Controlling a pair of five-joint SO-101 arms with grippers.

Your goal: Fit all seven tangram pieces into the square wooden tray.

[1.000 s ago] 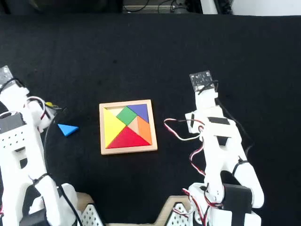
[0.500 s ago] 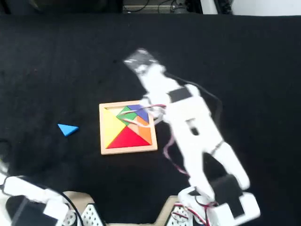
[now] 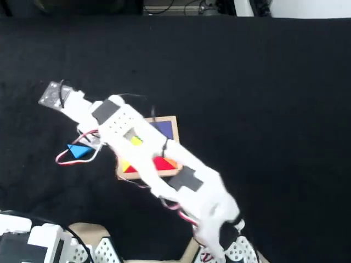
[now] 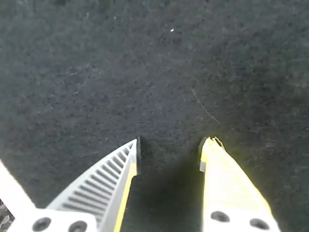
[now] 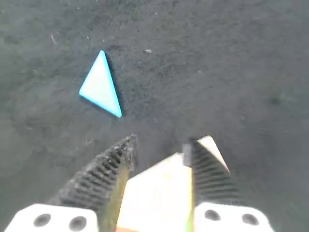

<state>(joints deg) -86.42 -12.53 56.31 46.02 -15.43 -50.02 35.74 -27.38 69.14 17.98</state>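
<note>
Lying outside the tray [image 3: 176, 129] (mostly filled, partly hidden), the blue triangle [image 5: 100, 86] is left; right pincer [image 5: 165, 142], near it, and left pincer [image 4: 169, 142] gape empty.

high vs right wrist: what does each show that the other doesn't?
High view: the right arm lying across the tray, purple and red pieces showing beside it. Right wrist view: the right gripper up close, fingers apart above the cloth. Both: the blue triangle loose on the cloth, outside the tray; a wooden patch between the fingers may be the tray's corner.
</note>
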